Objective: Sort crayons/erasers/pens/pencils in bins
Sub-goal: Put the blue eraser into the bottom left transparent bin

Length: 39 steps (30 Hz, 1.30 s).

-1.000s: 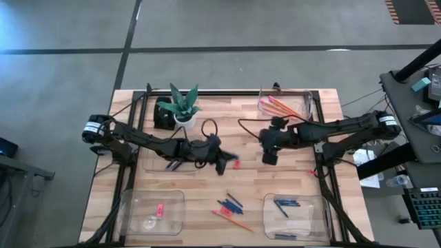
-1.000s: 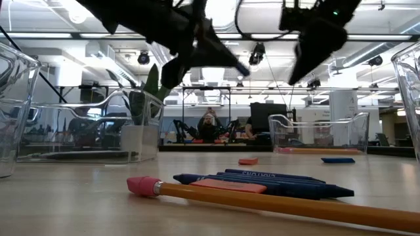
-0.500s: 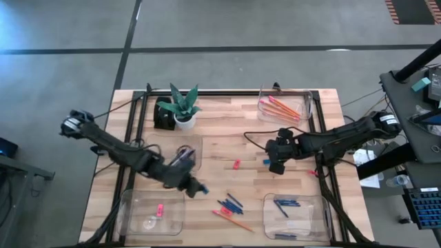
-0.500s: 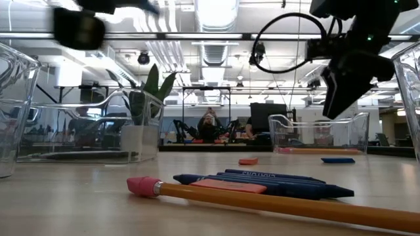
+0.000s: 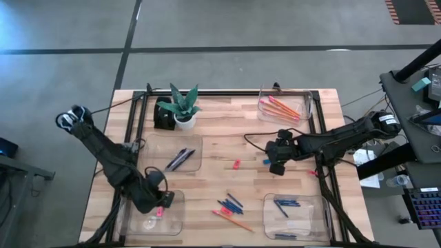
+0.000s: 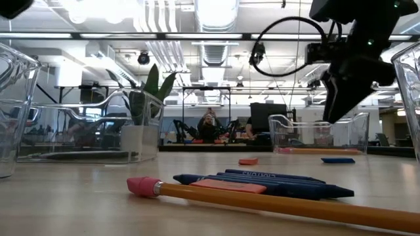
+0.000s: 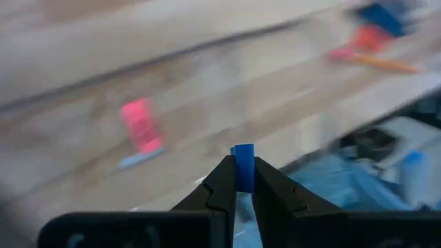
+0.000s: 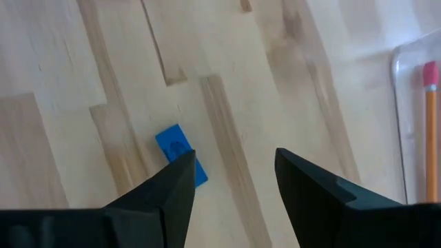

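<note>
In the left wrist view my left gripper (image 7: pixel 242 180) is shut on a small blue eraser (image 7: pixel 242 160). It hangs over the near-left bin (image 5: pixel 131 219), where a pink eraser (image 7: pixel 141 124) lies. My right gripper (image 8: pixel 234 165) stands open, pointing down just above the table at its right middle. A second blue eraser (image 8: pixel 178 151) lies flat on the wood beside one of its fingertips, untouched. Another pink eraser (image 5: pixel 236 164) lies at the table's middle. Pencils (image 5: pixel 284 107) lie in the far-right bin. My left gripper pinches the blue eraser between its two fingertips, on the block's two flat sides (image 7: pixel 242 172). The block's upper end sticks out past the fingertips. The eraser is lifted clear, above the near-left bin.
Loose blue crayons (image 5: pixel 231 204) and an orange pencil (image 5: pixel 234 222) lie near the front middle. The far-left bin (image 5: pixel 193 146) holds pens, and the near-right bin (image 5: pixel 313 219) holds blue crayons. A potted plant (image 5: pixel 182 107) stands at the far left.
My left gripper has swung from the table's middle toward the near-left corner, rolling its wrist, and carried the blue eraser over the near-left bin. My right gripper has sunk toward the blue eraser on the table and stayed open.
</note>
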Each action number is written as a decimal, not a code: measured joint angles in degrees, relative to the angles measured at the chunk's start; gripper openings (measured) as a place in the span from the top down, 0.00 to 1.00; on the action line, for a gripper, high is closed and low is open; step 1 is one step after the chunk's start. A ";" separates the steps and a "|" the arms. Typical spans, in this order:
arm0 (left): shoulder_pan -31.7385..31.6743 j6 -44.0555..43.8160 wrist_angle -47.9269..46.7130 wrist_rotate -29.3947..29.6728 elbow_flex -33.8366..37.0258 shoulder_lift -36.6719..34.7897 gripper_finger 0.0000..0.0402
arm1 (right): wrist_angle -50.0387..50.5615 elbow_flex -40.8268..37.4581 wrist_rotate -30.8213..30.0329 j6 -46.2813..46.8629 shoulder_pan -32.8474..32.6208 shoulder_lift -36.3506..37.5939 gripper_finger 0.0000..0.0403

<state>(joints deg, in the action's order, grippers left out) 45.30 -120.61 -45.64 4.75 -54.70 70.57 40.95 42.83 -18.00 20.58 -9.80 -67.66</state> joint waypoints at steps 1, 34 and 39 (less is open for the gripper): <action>0.32 -1.10 -0.47 -2.07 0.17 0.60 0.94 | 0.03 -0.30 0.02 0.10 -0.09 -0.02 0.53; 0.55 -3.59 -0.26 -14.88 0.97 17.02 0.93 | -2.53 -6.34 0.02 1.97 -0.09 -0.02 0.53; 0.55 -3.56 -0.27 -14.88 0.99 17.04 0.87 | -2.55 -6.36 0.02 1.97 -0.09 -0.02 0.53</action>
<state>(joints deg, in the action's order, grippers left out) 45.84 -124.17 -45.91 -10.13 -53.71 87.61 38.39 36.47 -17.98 22.55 -9.89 -67.68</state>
